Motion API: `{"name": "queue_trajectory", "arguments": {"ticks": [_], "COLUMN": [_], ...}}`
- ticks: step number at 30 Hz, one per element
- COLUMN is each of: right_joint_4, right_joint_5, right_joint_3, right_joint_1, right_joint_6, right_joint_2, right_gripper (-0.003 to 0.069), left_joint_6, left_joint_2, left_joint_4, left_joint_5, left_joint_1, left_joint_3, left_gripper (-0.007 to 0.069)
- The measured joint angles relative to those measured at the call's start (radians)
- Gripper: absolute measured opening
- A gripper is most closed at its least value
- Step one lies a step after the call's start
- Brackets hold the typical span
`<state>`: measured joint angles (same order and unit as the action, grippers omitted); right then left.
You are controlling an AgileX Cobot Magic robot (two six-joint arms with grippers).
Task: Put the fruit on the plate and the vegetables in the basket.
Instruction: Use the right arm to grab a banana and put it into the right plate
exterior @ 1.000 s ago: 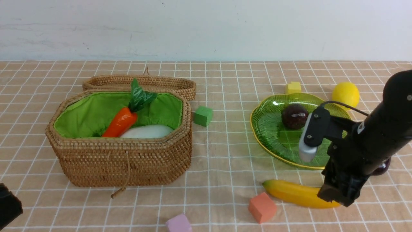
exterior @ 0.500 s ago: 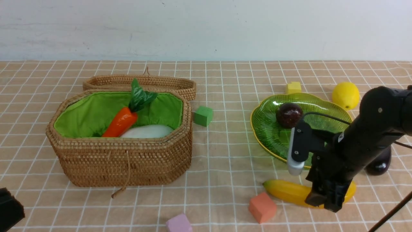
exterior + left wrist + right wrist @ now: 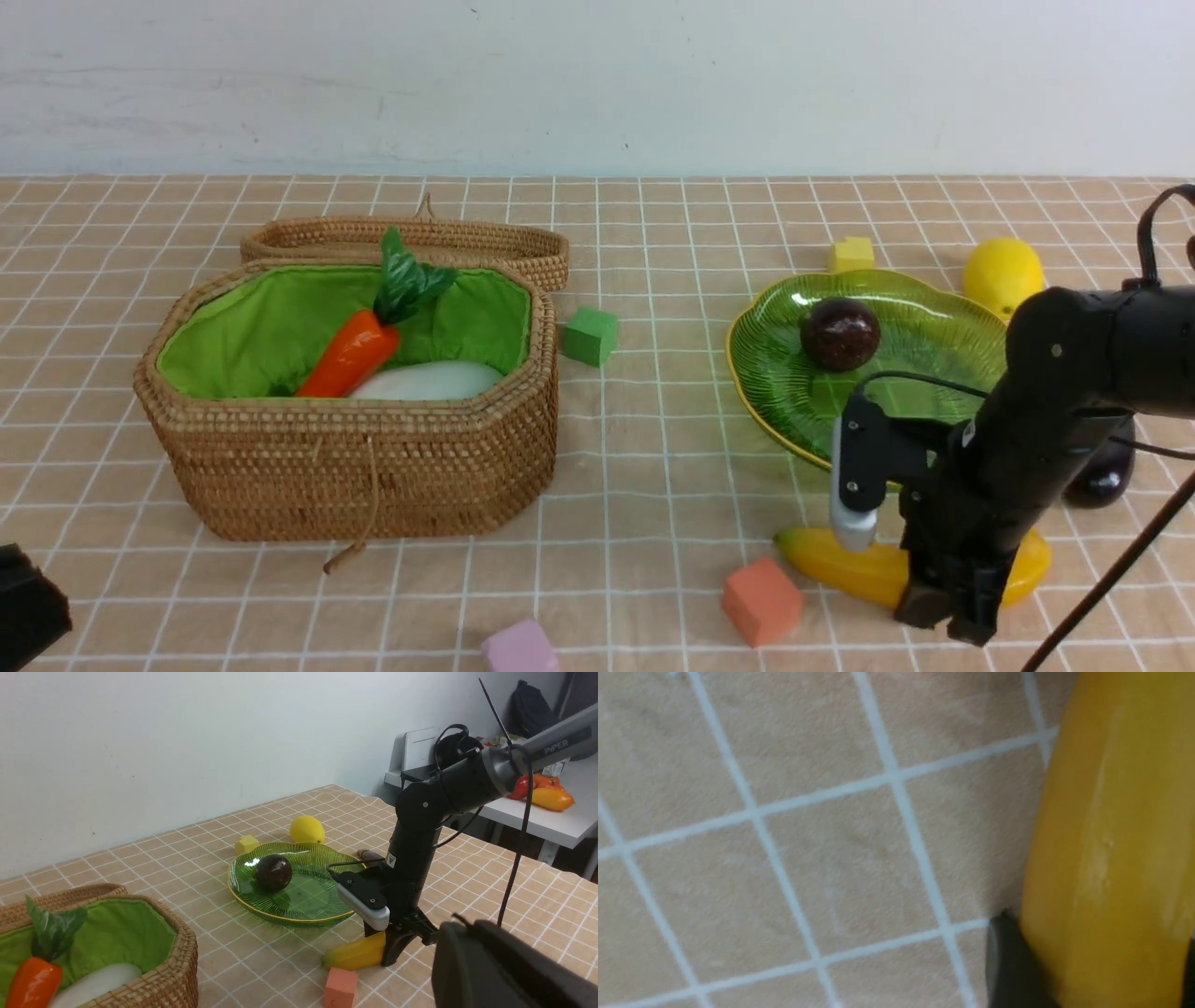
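Note:
The yellow banana lies on the cloth in front of the green plate. My right gripper stands down over its right half, a finger pressed to each side. The dark mangosteen sits on the plate. The lemon rests behind the plate, and the purple eggplant is half hidden behind my right arm. In the wicker basket lie the carrot and the white radish. My left gripper hangs shut and empty, far off at the front left.
The basket's lid leans behind it. Small cubes are scattered about: green beside the basket, yellow behind the plate, orange just left of the banana, pink at the front edge.
My right arm came down and leftward onto the banana and its jaws narrowed around it. The banana shifted slightly right. The left arm stayed put.

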<state>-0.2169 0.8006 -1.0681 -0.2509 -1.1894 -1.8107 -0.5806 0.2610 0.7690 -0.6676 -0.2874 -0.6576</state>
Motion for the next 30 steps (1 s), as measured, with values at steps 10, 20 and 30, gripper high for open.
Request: {"name": "queue_trajectory", "arguments": {"ticks": [10,20,30], "right_joint_4": [-0.029,0.12,0.134], "right_joint_5": [0.103,-0.213,-0.223], "right_joint_3": [-0.092,-0.274,-0.316], "right_joint_1": [0.0,0.001,0.001], "right_joint_6": [0.222,0.201,0.296], "right_joint_2": [0.233,-0.073,-0.134], "right_gripper": [0.0311,0.0311,0.0388], "left_joint_6": [-0.039,-0.06,-0.063], "left_joint_2": [0.0,0.0,0.0], "left_joint_4": [0.0,0.031,0.045], "left_joint_5": [0.035,0.083,0.083], "left_joint_1": [0.0,0.0,0.0], "left_joint_3": [0.0,0.0,0.0], "left_gripper": [-0.0013,-0.0013,-0.0013]}}
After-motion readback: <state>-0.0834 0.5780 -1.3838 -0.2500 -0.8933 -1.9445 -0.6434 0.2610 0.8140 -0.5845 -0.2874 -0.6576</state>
